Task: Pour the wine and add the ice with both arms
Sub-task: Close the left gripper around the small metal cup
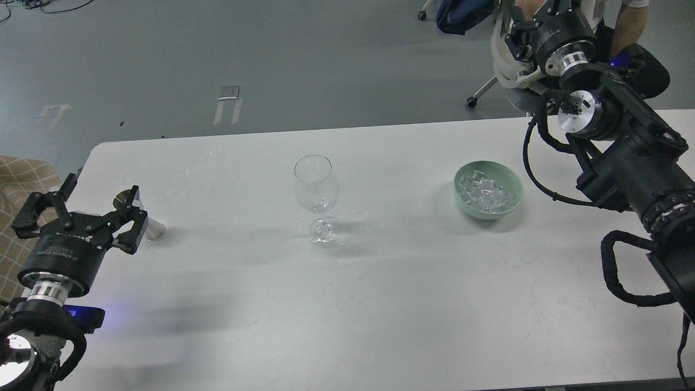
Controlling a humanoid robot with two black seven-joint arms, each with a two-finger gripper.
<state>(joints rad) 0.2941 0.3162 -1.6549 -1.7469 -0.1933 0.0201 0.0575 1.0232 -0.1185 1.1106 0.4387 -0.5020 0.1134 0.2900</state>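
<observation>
Your wine glass (316, 187) stands upright in the middle of the desk (380, 304), and it looks empty — no liquid shows in the bowl, so neither pouring nor icing has begun as far as you can judge. That central spot makes sense: both arms can get to it from their own sides. The ice (485, 193) sits as a heap of clear cubes in a pale green bowl (515, 187), to the right of the glass and well apart from it, on the side your right arm serves. Your left claw (81, 203) hangs at the desk's left edge with its fingers spread and nothing between them; just beyond it a small pale container (154, 229) with a round top (125, 196) stands on the desk, partly hidden by the fingers — likely the wine vessel, though you cannot see any liquid in it from here. The left claw is still too high to close on it. Your right claw (522, 21) is raised beyond the far right corner, off the desk, seen against a chair and a person; it is open.
</observation>
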